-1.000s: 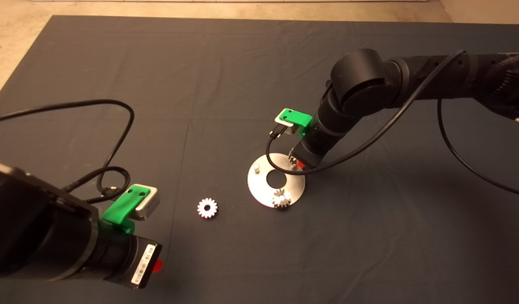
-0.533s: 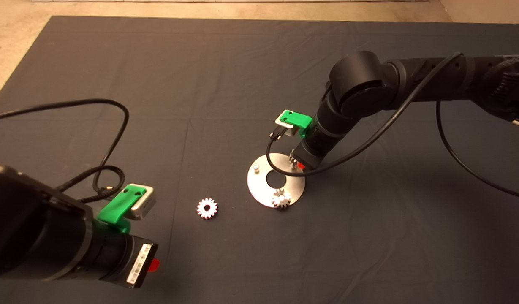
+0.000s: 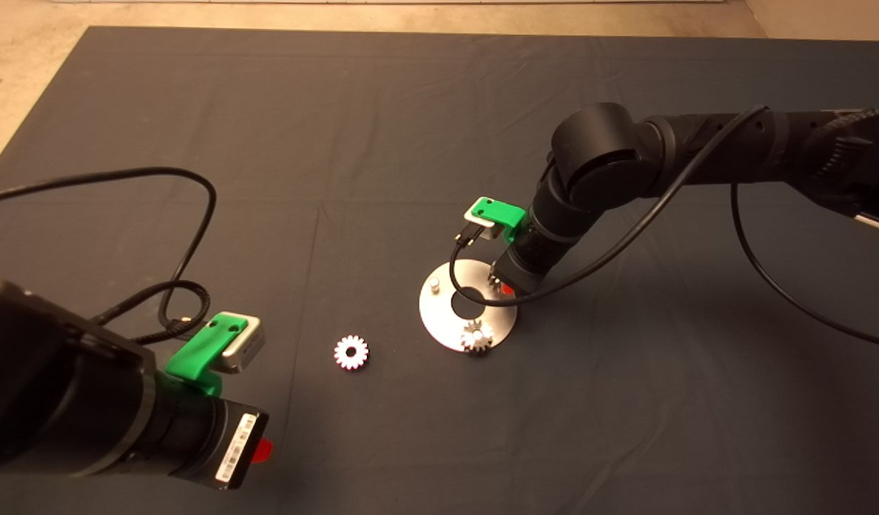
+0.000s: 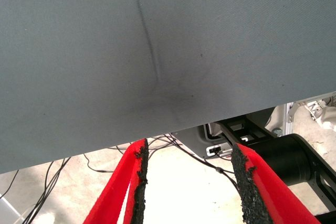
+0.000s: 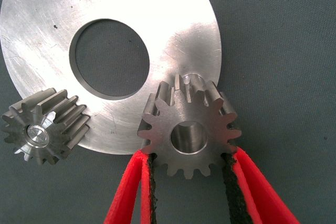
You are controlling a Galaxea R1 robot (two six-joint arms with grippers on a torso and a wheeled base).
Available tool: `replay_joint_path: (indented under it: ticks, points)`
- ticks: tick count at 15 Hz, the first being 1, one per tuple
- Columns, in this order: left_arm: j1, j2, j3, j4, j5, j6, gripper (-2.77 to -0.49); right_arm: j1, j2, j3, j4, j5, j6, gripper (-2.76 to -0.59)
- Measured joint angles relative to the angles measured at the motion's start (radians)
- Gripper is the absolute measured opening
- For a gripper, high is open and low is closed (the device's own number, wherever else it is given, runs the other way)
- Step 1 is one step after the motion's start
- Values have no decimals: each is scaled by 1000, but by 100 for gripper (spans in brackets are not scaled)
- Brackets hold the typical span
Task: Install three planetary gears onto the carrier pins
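While the right gripper pinches a small, stiff, slippery-looking steel toothed gear by opposite teeth over the shiny round disc, the left gripper waits, slightly open.

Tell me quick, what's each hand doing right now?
Left hand: open, holding nothing, parked at the mat's near-left edge.
Right hand: closed on a planetary gear, over the carrier disc.

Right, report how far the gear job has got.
Done: one gear sits seated on a pin of the carrier disc. In hand: the right tool is shut on a second gear, held just over the disc's rim and not yet seated on a pin. Left: the third gear lies on the mat, one bare pin waits, and the left tool hangs open, parked at the mat's near left edge.
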State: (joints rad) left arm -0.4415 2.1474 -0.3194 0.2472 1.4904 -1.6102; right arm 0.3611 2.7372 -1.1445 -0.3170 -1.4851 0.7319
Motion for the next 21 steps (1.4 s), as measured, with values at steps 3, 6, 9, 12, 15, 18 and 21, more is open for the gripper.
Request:
replay_joint_path:
  ticks: [3, 6, 9, 12, 15, 18, 21]
  points:
    - [0, 0, 0, 0, 0, 0, -221, 5, 0, -22, -1, 1, -10, -267]
    - [0, 0, 0, 0, -1, 0, -221, 5, 0, -23, -3, 1, -10, -267]
    - [0, 0, 0, 0, -1, 0, -221, 5, 0, -23, -3, 2, -10, -267]
    - [0, 0, 0, 0, -1, 0, -221, 5, 0, -23, -3, 1, -10, -267]
    - [0, 0, 0, 0, -2, 0, -221, 4, 0, -22, -3, 1, -10, -267]
    - [0, 0, 0, 0, -2, 0, -221, 4, 0, -22, -4, 1, -10, -267]
    - [0, 0, 0, 0, -2, 0, -221, 4, 1, -22, -4, 2, -10, -267]
